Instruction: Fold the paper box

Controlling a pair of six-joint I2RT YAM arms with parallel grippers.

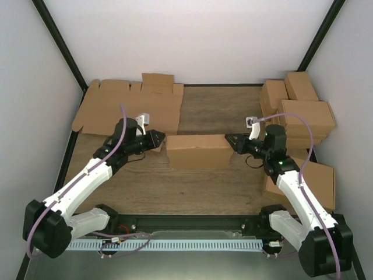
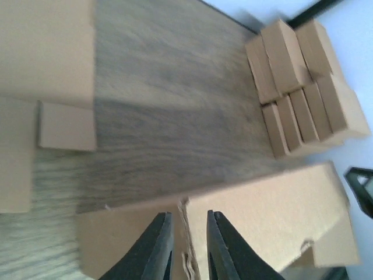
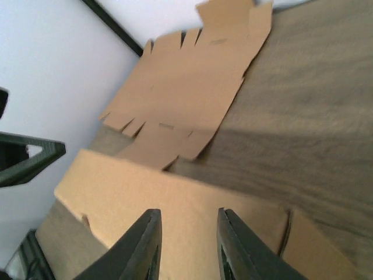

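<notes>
Top view: paper box (image 1: 198, 151) at counter centre. Left gripper (image 1: 158, 140) at its left end, right gripper (image 1: 231, 141) at its right end. Flat sheets (image 1: 131, 108) in far-left corner; cartons (image 1: 300, 105) along right edge.
Left wrist: fingers (image 2: 157, 251) narrowly apart astride a box edge; clamping cannot be told.
Right wrist: fingers (image 3: 143, 245) slightly apart over the box panel.

- Arms: two, left arm (image 1: 87, 181) at lower left, right arm (image 1: 300, 198) at lower right.
- Grippers: two, left gripper (image 1: 158, 139) and right gripper (image 1: 229, 140), one per arm.
- Box (image 1: 199, 151): one, centre of the frame.
- Flat sheets (image 1: 131, 108): one bundle, upper left; the layers cannot be counted.
- Cartons (image 1: 307, 116): at least four, right side; the full number is unclear.
- Table (image 1: 198, 186): one.
</notes>
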